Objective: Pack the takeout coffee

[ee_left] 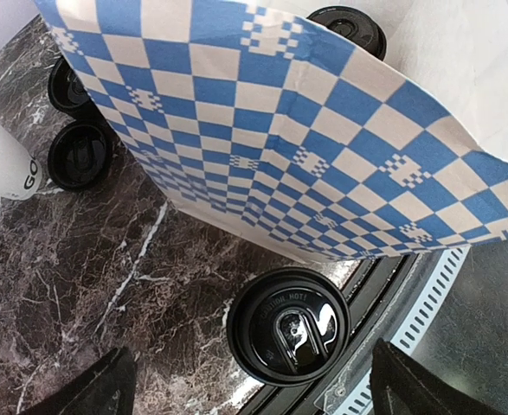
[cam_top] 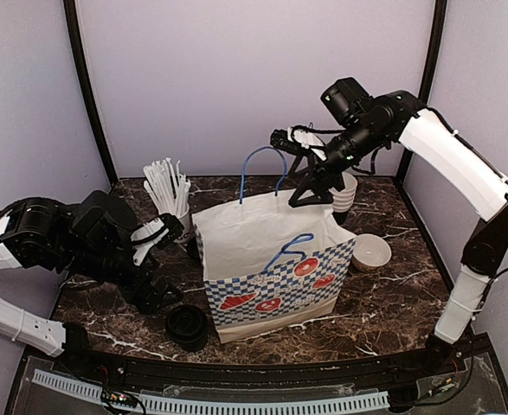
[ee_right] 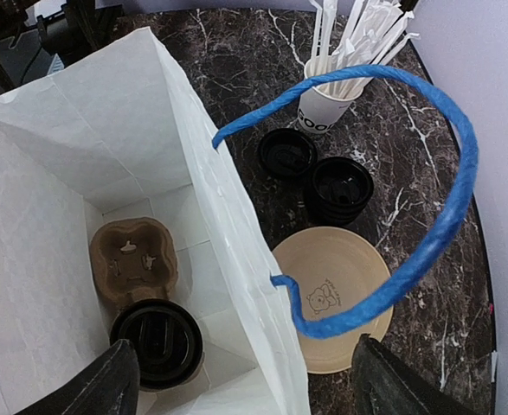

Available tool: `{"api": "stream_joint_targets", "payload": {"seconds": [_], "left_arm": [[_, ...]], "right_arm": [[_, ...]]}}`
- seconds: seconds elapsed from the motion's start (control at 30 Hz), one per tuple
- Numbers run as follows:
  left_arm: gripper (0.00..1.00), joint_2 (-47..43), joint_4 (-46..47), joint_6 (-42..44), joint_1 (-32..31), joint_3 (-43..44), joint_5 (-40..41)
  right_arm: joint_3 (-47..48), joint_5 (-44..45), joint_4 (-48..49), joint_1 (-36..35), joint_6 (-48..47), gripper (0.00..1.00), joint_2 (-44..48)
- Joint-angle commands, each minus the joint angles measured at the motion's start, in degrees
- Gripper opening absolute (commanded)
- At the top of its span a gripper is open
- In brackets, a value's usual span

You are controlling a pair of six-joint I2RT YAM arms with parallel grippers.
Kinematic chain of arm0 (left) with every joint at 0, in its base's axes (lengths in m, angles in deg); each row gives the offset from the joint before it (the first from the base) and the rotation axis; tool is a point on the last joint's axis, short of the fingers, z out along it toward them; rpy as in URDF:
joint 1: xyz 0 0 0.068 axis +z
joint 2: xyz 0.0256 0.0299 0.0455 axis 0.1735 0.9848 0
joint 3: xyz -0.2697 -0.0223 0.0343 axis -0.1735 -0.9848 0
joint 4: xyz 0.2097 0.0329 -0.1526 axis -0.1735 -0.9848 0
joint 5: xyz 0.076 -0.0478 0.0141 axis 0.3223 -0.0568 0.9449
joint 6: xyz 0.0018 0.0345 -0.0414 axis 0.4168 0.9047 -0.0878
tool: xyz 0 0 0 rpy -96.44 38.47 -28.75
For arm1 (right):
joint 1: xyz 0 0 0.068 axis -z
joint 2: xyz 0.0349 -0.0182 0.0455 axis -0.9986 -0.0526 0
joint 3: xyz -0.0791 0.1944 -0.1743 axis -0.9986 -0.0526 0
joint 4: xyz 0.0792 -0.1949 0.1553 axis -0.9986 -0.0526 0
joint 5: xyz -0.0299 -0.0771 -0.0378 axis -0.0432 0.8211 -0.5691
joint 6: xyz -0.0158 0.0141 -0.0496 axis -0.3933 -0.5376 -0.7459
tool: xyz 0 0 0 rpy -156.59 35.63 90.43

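Note:
One black-lidded coffee cup [cam_top: 187,327] stands on the marble table near the front edge, left of the checked paper bag [cam_top: 271,277]. In the left wrist view this cup [ee_left: 288,326] lies between and just beyond my open left gripper [ee_left: 254,393], untouched. My left gripper [cam_top: 160,275] hovers up-left of it. A second lidded cup [ee_right: 156,341] sits in a brown carrier [ee_right: 132,259] inside the bag. My right gripper [ee_right: 241,385] is open and empty above the bag's rear wall, also seen from the top view [cam_top: 312,192].
A white cup of straws [cam_top: 171,194] and loose black lids [ee_right: 286,154] [ee_right: 338,188] stand behind the bag, with a beige dish [ee_right: 333,294]. The blue handle [ee_right: 427,233] arcs up near my right gripper. White stacked cups [cam_top: 347,194] and a small white bowl [cam_top: 370,252] sit right.

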State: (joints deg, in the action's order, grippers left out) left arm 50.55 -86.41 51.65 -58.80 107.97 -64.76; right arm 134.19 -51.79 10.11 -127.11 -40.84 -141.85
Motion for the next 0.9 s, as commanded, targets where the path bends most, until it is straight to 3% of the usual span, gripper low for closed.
{"api": "stream_joint_targets", "payload": {"seconds": [0.0, 0.13, 0.27, 0.47, 0.67, 0.87], "left_arm": [[0.97, -1.38, 0.76, -1.02, -0.29, -0.95, 2.53], [0.97, -1.63, 2.56, -0.45, -0.29, -1.49, 2.61], [0.99, -1.83, 4.53, 0.81, -0.29, -1.14, 5.63], [0.99, -1.58, 8.25, 2.28, -0.16, -0.42, 13.88], [0.99, -1.03, 10.4, 3.71, 0.91, -0.74, 15.75], [0.99, -0.89, 11.75, 5.02, 2.03, -0.71, 15.33]], "right_arm": [[2.3, -3.56, 1.91, -0.75, 2.28, 0.81, -2.05], [5.26, -5.85, 1.14, -1.03, 2.06, 0.68, -5.36], [8.48, -6.79, -3.38, -1.06, -0.51, 0.46, -8.05], [7.4, -6.71, -4.68, -1.1, -2.42, 0.37, -8.01], [6.7, -4.67, -5.02, -1.06, -2.93, 0.0, -8.02], [5.04, -1.44, -3.38, -0.99, -1.88, 0.0, -3.95]]}}
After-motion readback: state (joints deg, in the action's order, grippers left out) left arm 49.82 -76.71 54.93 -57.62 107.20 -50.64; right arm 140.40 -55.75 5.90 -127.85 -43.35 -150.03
